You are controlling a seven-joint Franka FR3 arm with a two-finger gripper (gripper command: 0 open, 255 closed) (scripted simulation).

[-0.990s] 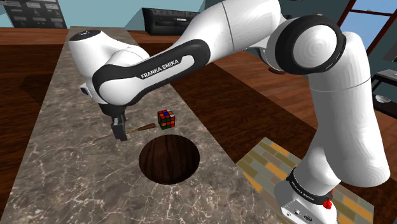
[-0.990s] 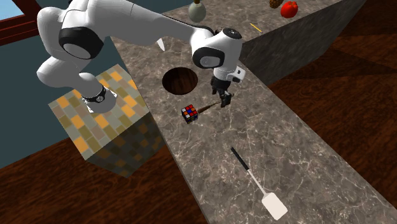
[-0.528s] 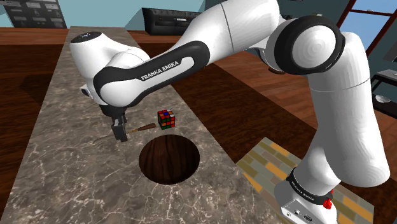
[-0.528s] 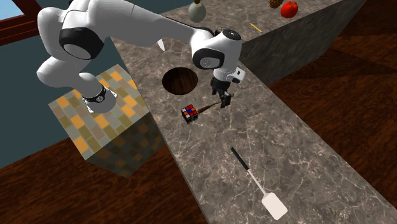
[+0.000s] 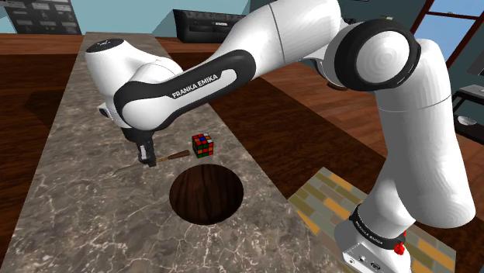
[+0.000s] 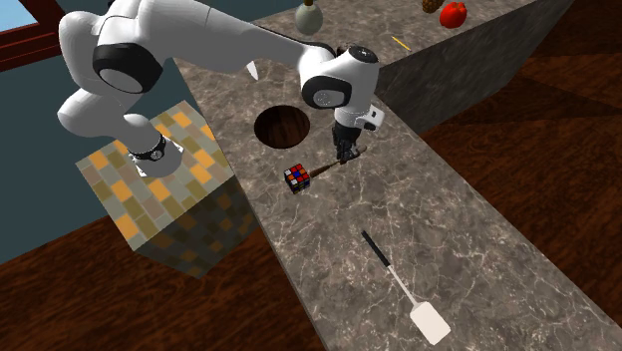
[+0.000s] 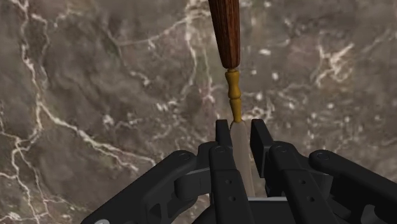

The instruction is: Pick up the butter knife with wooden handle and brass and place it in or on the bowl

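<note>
One butter knife (image 7: 233, 86): dark wooden handle, brass neck, pale blade; jaws clamped on blade over marble counter (image 7: 95, 95).

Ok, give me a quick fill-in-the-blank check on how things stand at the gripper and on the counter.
1. The gripper is shut on the butter knife, clasping its ___ just below the brass collar.
2. The puzzle cube lies near the knife's ___ end.
3. The spatula has a black handle and a ___ blade.
Missing words: blade; handle; white.
</note>
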